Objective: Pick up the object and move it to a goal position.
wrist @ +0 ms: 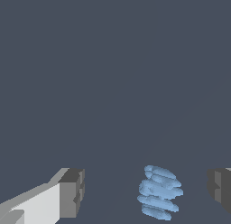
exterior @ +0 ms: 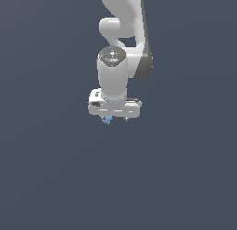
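Note:
The object (wrist: pixel 159 192) is a small light-blue ridged lump. In the wrist view it lies between my two grey fingertips, nearer one of them, with clear gaps on both sides. My gripper (wrist: pixel 146 191) is open around it and touches nothing. In the exterior view the object (exterior: pixel 106 120) peeks out as a blue speck just under the white hand, towards the exterior view's left, and the gripper (exterior: pixel 115 118) itself is mostly hidden by the hand.
The white and grey arm (exterior: pixel 121 48) comes down from the top of the exterior view. Around it is a plain dark grey-blue surface (exterior: pixel 185 169) with no other objects in view.

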`<state>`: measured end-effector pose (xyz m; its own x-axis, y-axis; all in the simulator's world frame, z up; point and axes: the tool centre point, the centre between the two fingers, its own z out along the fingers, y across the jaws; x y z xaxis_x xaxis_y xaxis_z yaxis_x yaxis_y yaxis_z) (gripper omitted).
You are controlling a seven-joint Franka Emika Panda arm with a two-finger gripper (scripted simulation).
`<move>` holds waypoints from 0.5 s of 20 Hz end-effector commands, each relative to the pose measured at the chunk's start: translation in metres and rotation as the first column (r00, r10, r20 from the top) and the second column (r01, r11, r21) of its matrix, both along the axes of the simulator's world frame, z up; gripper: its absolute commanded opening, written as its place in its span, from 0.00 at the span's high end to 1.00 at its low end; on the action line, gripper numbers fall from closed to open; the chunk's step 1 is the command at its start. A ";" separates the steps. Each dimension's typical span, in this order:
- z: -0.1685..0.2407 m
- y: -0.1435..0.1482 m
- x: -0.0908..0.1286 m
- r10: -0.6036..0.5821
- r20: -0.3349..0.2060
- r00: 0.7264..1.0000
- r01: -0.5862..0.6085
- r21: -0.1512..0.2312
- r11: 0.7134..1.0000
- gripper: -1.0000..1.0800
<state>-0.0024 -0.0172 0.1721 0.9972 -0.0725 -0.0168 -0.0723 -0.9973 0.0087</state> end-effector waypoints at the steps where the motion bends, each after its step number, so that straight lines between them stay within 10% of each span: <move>1: 0.000 0.000 0.000 0.000 0.000 1.000 0.000 0.000 1.000 0.04; 10: 0.019 -0.037 0.005 -0.056 0.036 0.998 0.057 -0.010 0.998 0.04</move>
<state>0.0024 -0.0476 0.1877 0.9928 -0.1190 0.0136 -0.1192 -0.9927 0.0152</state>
